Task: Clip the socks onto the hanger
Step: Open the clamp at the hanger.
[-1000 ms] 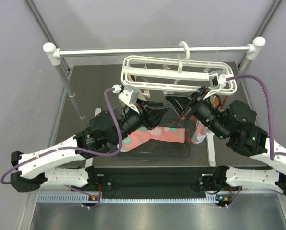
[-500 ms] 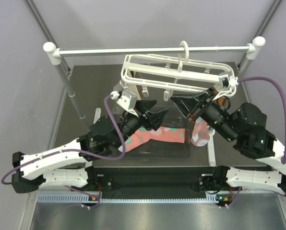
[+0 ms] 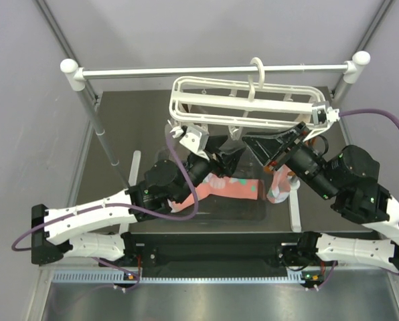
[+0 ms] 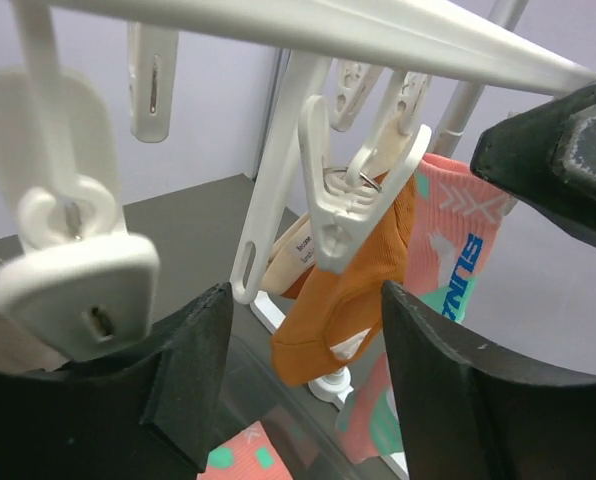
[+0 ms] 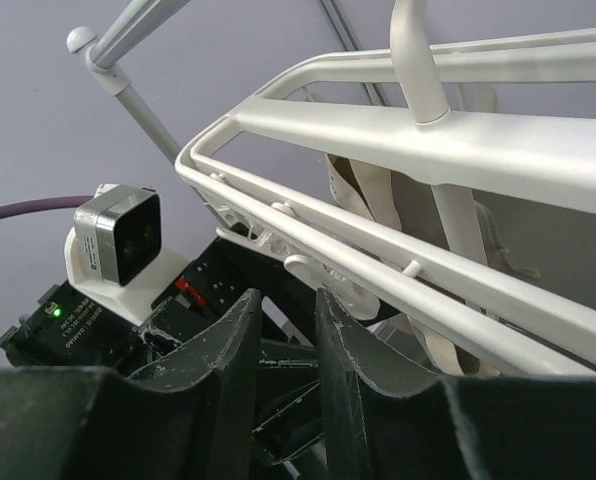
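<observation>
The white hanger point(image 3: 246, 103) hangs by its hook from the rail, its clips dangling. One salmon-pink sock point(image 3: 236, 188) lies flat on the dark table under the arms. In the left wrist view the other sock point(image 4: 450, 250) hangs beyond a white clip point(image 4: 343, 195) and an orange cloth piece point(image 4: 348, 290); the sock's top is hidden. My left gripper point(image 3: 227, 160) point(image 4: 303, 345) is open just below that clip, nothing between its fingers. My right gripper point(image 3: 265, 148) point(image 5: 288, 320) sits under the hanger's right half point(image 5: 458, 140), jaws a narrow gap apart and empty.
The metal rail point(image 3: 213, 70) with white ball ends crosses the back on two posts. A beige cloth piece point(image 4: 288, 265) hangs behind the orange one. A white upright stand point(image 3: 294, 214) is on the right. The left wrist camera point(image 5: 118, 235) faces my right gripper closely.
My left gripper has opened wide and moved right, under the hanger's clips. My right gripper has parted slightly and drawn back to the right. The hanger has swung a little.
</observation>
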`<state>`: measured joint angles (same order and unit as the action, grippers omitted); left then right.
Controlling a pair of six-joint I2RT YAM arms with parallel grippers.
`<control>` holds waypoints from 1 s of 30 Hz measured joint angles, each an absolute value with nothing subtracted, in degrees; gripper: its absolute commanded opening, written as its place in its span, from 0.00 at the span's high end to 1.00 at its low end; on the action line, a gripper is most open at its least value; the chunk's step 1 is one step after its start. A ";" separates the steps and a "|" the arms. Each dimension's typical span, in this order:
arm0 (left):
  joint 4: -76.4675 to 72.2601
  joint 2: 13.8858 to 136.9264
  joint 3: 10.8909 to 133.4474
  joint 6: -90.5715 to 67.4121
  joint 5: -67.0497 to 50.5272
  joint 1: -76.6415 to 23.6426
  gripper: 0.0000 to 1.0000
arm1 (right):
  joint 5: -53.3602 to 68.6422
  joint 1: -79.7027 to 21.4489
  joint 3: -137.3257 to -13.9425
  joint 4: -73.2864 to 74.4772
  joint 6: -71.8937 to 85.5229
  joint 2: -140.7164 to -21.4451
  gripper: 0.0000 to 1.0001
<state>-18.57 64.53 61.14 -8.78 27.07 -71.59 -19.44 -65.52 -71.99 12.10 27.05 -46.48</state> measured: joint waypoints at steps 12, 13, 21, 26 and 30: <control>-21.47 64.79 62.22 -5.48 27.79 -71.55 0.42 | -18.50 -65.52 -72.01 12.88 27.07 -46.85 0.71; -21.54 64.79 62.37 -5.23 27.73 -71.53 0.43 | -18.35 -65.52 -72.01 12.88 27.07 -47.00 0.71; -23.00 64.58 62.85 -3.95 26.44 -71.11 0.72 | -17.52 -65.52 -72.01 12.91 27.11 -47.62 0.71; -22.81 63.77 62.85 -4.36 26.13 -71.02 0.93 | -17.30 -65.52 -72.01 12.93 27.16 -47.64 0.63; -22.17 62.72 62.89 -5.58 25.36 -71.00 1.00 | -17.28 -65.52 -72.07 13.02 27.03 -47.68 0.52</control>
